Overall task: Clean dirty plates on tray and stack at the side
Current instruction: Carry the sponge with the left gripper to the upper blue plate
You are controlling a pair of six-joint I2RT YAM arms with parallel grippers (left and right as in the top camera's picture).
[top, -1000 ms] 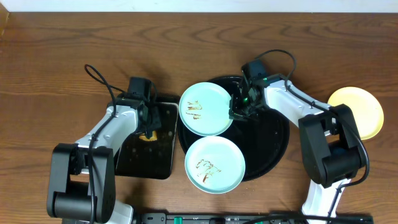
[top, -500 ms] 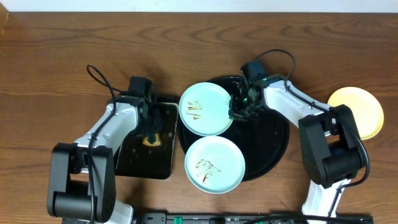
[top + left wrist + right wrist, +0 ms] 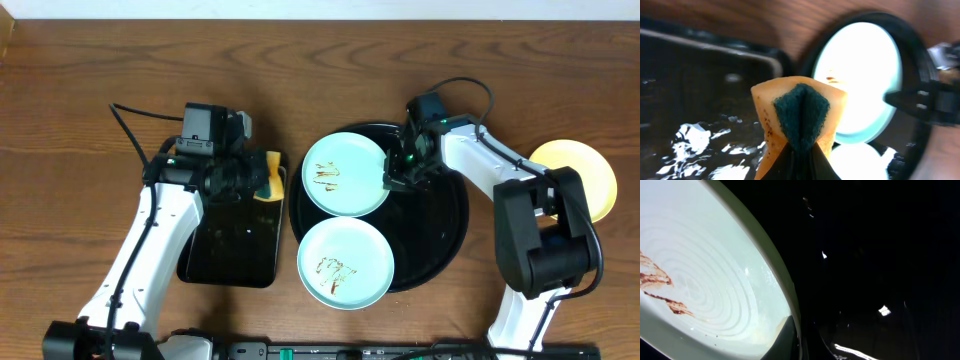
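Observation:
My right gripper (image 3: 392, 178) is shut on the right rim of a pale mint-blue plate (image 3: 345, 175) with brown smears, held at the upper left of the round black tray (image 3: 445, 235). The right wrist view shows that plate (image 3: 705, 280) with its rim pinched at my gripper (image 3: 797, 342). A second smeared mint plate (image 3: 345, 263) lies at the tray's lower left. On the bare table at the right sits a pale yellow plate (image 3: 578, 178). My left gripper (image 3: 252, 181) is shut on a folded yellow-green sponge (image 3: 270, 175) (image 3: 800, 112), just left of the held plate (image 3: 860, 80).
A wet rectangular black tray (image 3: 225, 250) lies left of the round tray, under my left arm. Brown wood tabletop (image 3: 80, 120) stretches along the back and far left. The arms' bases stand at the table's front edge.
My left arm has lifted the sponge out of the rectangular tray and swung it up and right. The right gripper has drawn the upper mint plate a little to the right.

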